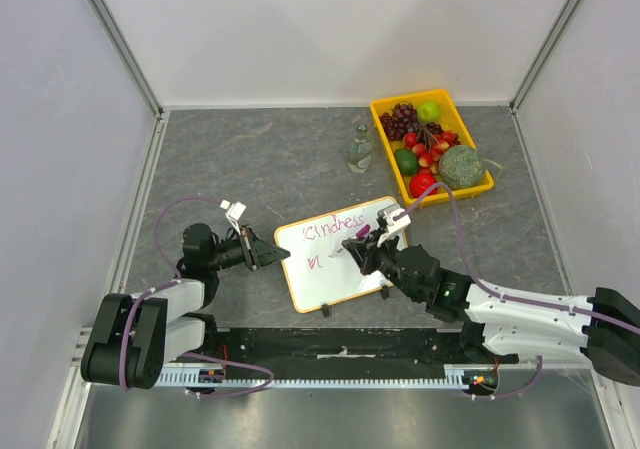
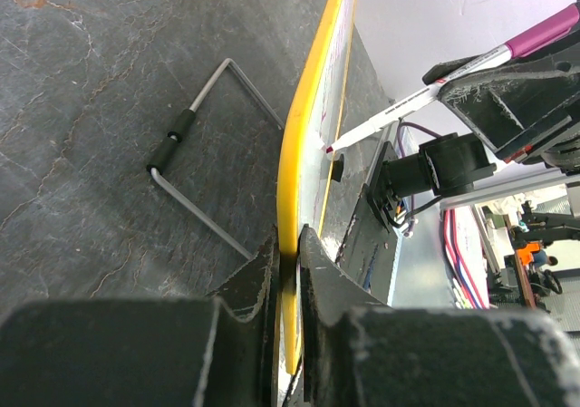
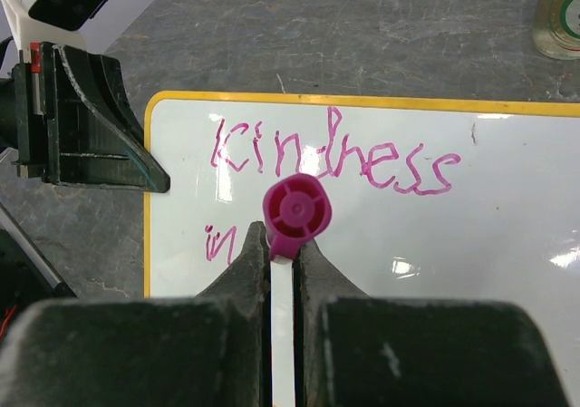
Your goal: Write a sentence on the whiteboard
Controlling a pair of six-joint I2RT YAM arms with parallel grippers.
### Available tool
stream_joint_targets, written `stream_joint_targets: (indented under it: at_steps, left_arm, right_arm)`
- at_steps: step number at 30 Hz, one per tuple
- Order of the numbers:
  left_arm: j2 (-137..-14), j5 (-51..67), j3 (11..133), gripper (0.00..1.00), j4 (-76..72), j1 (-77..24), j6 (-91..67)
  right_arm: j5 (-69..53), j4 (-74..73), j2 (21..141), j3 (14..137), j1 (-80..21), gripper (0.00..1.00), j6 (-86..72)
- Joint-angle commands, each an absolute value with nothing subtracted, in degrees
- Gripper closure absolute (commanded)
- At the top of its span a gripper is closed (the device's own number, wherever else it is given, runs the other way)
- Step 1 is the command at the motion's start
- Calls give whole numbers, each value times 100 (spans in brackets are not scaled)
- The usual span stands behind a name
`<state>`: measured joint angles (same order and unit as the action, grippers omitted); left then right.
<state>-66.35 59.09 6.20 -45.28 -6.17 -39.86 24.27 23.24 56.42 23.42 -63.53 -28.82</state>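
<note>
The whiteboard (image 1: 340, 269) lies tilted mid-table, white with a yellow rim. On it the sentence (image 1: 335, 227) reads "Kindness" in pink, with "in" (image 1: 313, 262) below. In the right wrist view the board (image 3: 507, 244) shows "Kindness" (image 3: 335, 158) and "in" (image 3: 220, 241). My left gripper (image 1: 280, 255) is shut on the board's left rim (image 2: 299, 153). My right gripper (image 1: 362, 252) is shut on a white marker with a magenta cap (image 3: 296, 209), its tip down on the board beside "in". The marker also shows in the left wrist view (image 2: 408, 106).
A yellow tray (image 1: 388, 157) of fruit stands at the back right. A small glass bottle (image 1: 360, 150) stands left of it. A wire stand (image 2: 195, 153) lies on the table by the board's edge. Two black clips (image 1: 352, 300) sit on the board's near edge.
</note>
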Motion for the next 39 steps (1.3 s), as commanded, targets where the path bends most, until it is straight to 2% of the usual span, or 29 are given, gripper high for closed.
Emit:
stream_joint_targets:
  at_steps: [1,17,39]
  left_arm:
    - [-6653,5862,686,98,-4535,-624,-3920]
    - [-6688,5862,694,98,-4535,-624,-3920]
    - [-6680,5862,694,98,-4535,-624,-3920]
  right_arm:
    - [2461,2127,5476,2162,-6319,100,-2751]
    - [2513,2118,5045,2408,-6311,100,-2848]
    - [2848,2443,5353,2250,-6196,100,-3006]
